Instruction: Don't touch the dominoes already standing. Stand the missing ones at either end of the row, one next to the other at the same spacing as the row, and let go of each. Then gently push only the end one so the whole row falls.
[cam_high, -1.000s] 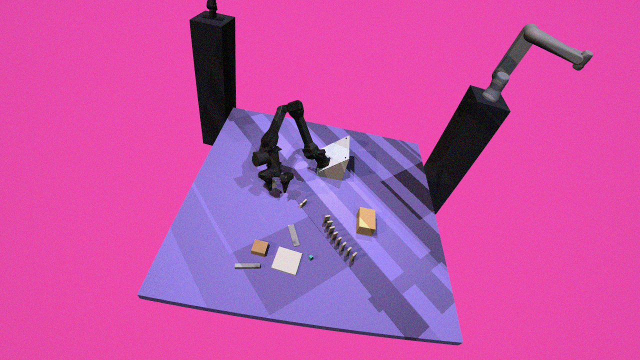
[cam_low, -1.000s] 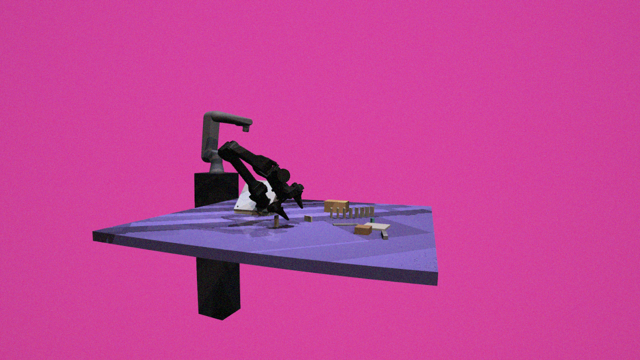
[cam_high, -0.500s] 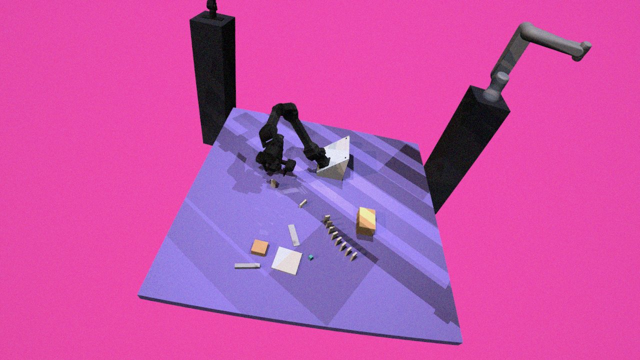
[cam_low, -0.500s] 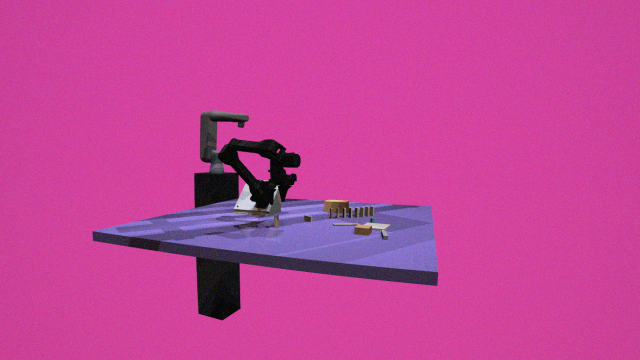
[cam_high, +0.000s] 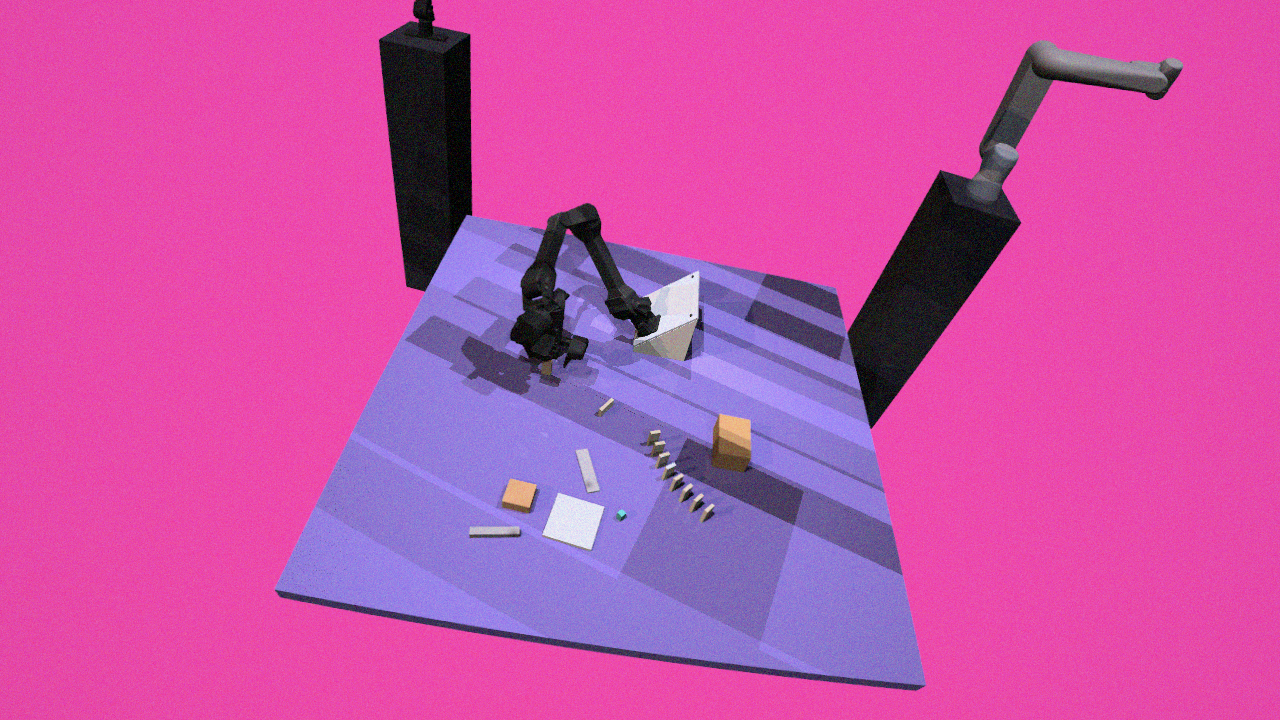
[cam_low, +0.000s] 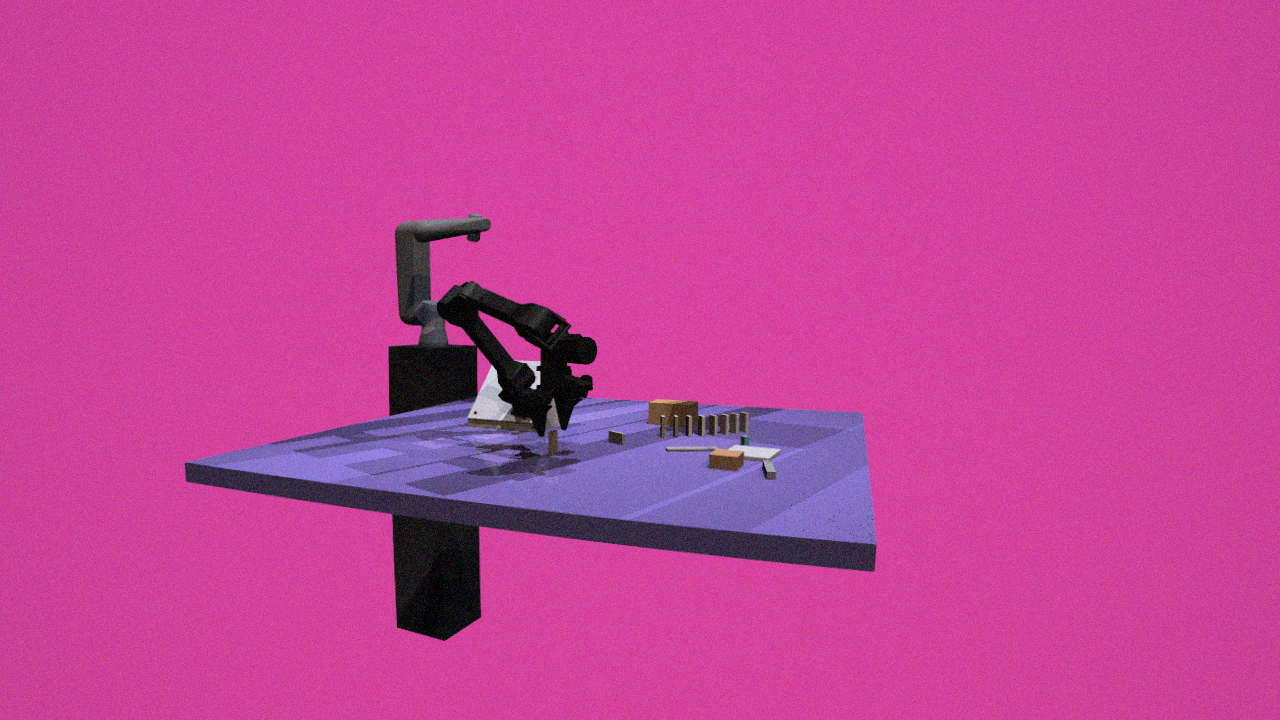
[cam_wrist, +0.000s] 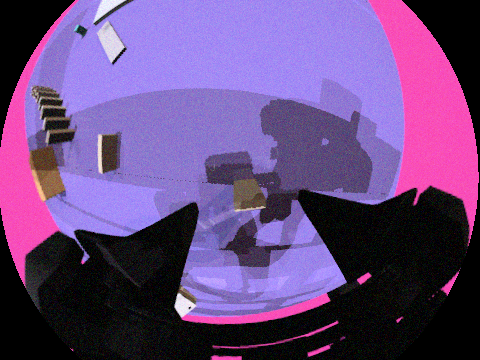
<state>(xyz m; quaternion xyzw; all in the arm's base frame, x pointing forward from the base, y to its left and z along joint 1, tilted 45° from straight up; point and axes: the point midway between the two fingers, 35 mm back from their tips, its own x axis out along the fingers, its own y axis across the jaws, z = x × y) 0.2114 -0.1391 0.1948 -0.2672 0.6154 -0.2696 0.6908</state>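
The claw (cam_low: 553, 419) hangs spread and empty over a standing domino (cam_low: 553, 439). The domino looks light, stiff and tippy; pinch its broad faces near the top.

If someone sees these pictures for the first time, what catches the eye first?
The black arm bends over the purple table, its open claw hanging just above one standing domino. Further along stands a short row of dominoes beside an orange block.

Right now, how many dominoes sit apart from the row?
2: one upright domino beneath the open pincer, and one domino on its long edge between it and the row. None appear hidden.
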